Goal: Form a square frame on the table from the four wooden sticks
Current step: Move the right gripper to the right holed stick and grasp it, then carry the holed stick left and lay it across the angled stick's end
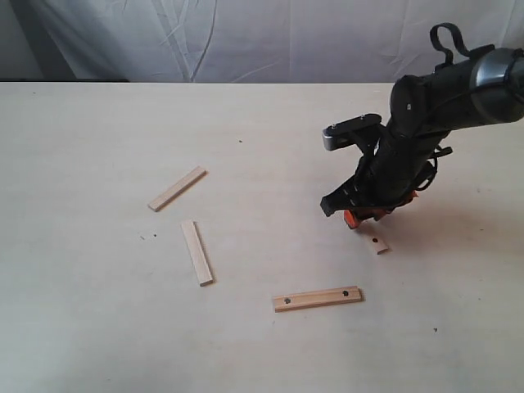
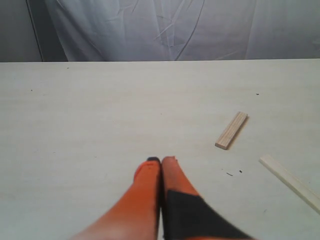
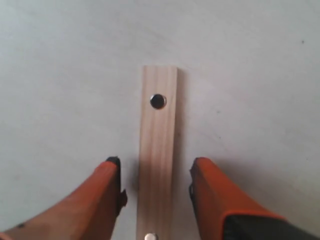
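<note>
Four wooden sticks lie apart on the table (image 1: 98, 327), forming no square. Two plain sticks rest at the left, one slanted (image 1: 177, 188) (image 2: 231, 130) and one nearer (image 1: 197, 252) (image 2: 292, 182). A holed stick (image 1: 317, 299) lies at the front. The other holed stick (image 1: 377, 243) (image 3: 158, 150) lies under my right gripper (image 1: 360, 217) (image 3: 155, 167), which is open with an orange finger on each side of it, not touching. Most of that stick is hidden by the arm in the exterior view. My left gripper (image 2: 161, 160) is shut on nothing, over bare table.
A wrinkled white cloth (image 1: 246, 37) hangs behind the table's far edge. Tiny dark specks (image 1: 147, 237) dot the surface near the plain sticks. The left arm does not show in the exterior view.
</note>
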Robot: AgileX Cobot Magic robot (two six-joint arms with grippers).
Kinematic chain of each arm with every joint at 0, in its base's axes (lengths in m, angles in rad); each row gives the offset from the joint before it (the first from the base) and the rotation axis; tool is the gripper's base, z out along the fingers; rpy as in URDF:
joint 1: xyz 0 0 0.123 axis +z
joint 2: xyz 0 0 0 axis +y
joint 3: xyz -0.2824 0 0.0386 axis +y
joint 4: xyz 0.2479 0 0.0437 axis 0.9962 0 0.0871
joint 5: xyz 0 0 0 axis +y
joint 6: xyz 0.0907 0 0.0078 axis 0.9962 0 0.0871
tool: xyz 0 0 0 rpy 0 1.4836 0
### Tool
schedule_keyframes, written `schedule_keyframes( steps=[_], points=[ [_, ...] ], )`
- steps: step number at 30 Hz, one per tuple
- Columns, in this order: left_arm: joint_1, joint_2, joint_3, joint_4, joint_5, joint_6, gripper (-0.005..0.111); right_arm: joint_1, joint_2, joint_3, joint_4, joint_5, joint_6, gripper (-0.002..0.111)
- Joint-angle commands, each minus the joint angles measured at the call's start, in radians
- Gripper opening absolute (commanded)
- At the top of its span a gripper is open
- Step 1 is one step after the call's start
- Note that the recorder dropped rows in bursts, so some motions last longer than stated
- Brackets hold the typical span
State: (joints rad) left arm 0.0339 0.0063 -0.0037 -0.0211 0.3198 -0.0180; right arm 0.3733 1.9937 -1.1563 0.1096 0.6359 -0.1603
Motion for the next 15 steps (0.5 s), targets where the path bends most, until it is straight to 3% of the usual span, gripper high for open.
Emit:
schedule_keyframes(
  steps=[1, 9, 15],
  points=[
    [0.003, -0.006, 0.004, -0.001, -0.012, 0.000, 0.000, 0.001, 0.015, -0.006, -0.012, -0.013, 0.004, 0.045],
    [0.003, -0.006, 0.004, -0.001, -0.012, 0.000, 0.000, 0.001, 0.026, -0.006, -0.012, -0.013, 0.004, 0.041],
    [0.003, -0.006, 0.004, -0.001, -0.012, 0.000, 0.000, 0.001, 0.026, -0.006, -0.012, -0.011, 0.004, 0.003]
  ],
)
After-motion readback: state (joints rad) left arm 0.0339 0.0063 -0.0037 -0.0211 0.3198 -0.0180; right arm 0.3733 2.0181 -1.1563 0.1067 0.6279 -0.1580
